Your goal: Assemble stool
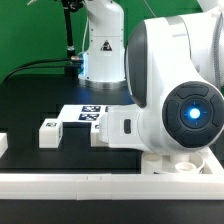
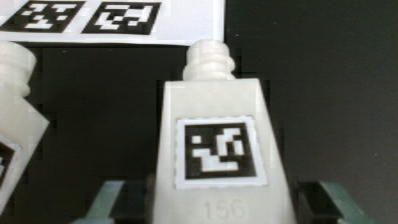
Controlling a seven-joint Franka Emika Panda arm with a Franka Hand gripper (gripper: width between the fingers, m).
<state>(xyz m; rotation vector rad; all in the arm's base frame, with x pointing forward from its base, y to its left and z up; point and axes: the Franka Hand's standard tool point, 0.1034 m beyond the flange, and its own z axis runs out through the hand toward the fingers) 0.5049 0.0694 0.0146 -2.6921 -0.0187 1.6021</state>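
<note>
A blocky white ridge-tipped leg [image 2: 222,110] sits within the spread pincer [image 2: 222,203].

This was a robotics lab. A white robot arm [image 1: 175,85] with a glowing blue light [image 1: 193,112] stood on a black table [image 1: 30,105] edged by a white rail [image 1: 60,182], before a plain green backdrop [image 1: 30,35]. Black-and-white square tags marked the marker board [image 1: 90,113] and a white leg [image 2: 217,110], and a cable [image 1: 45,63] trailed behind.

The leg [image 2: 217,110] carries a black-and-white tag [image 2: 217,150]; a small number is legible.
</note>
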